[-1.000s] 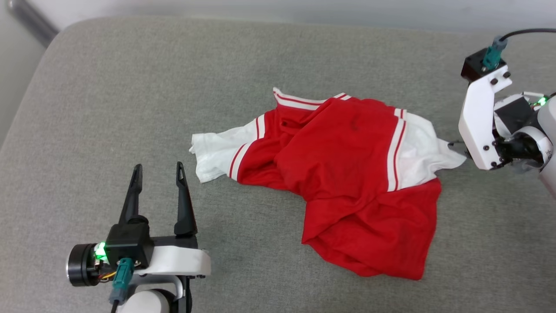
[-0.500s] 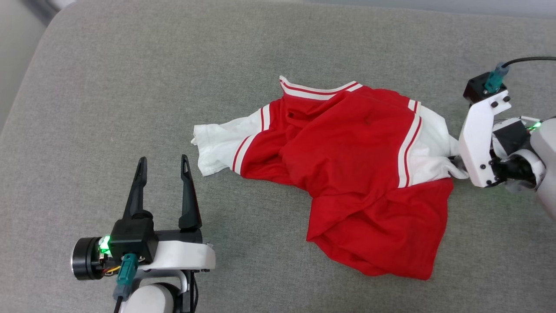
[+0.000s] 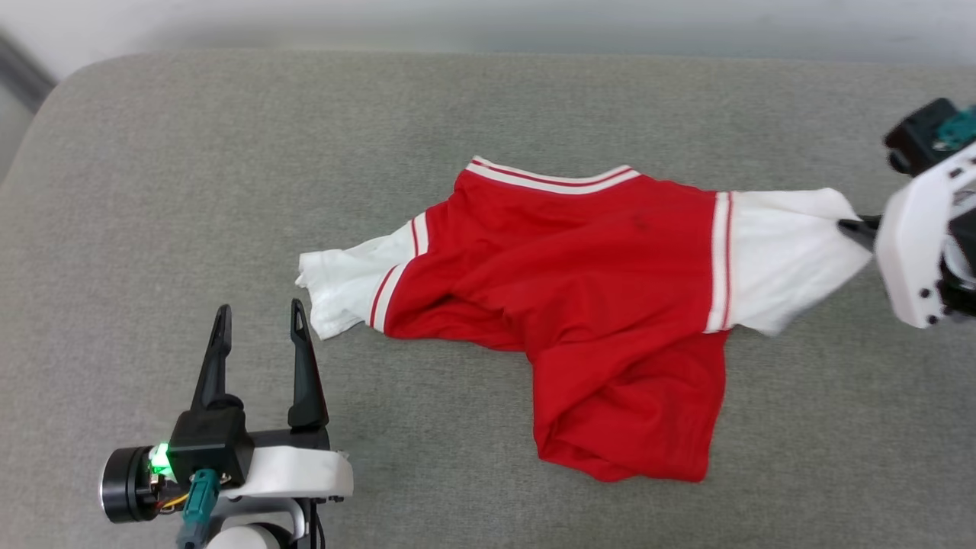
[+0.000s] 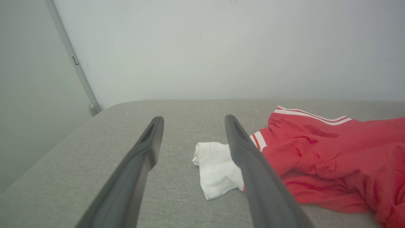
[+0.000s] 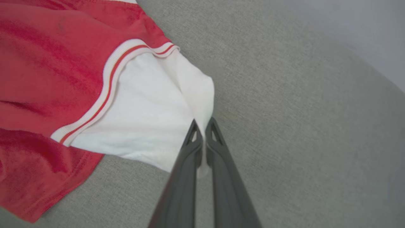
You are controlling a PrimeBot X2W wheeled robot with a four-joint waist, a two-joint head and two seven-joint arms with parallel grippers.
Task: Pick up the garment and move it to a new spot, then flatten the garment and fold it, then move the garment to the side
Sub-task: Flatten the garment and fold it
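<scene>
Head view: right claw (image 3: 852,226) at 3 o'clock pinched white sleeve (image 3: 778,259) of red jersey (image 3: 579,290) spread on grey cushion (image 3: 229,152); left claw (image 3: 259,306) at 7 o'clock gaped wide, empty.

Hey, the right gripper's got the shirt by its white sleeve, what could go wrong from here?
1. The right gripper pinches only the edge of the white sleeve, so the soft fabric may slip out under a harder pull.
2. The left gripper is open and off the garment, so a one-sided pull may drag it rather than flatten it.
</scene>
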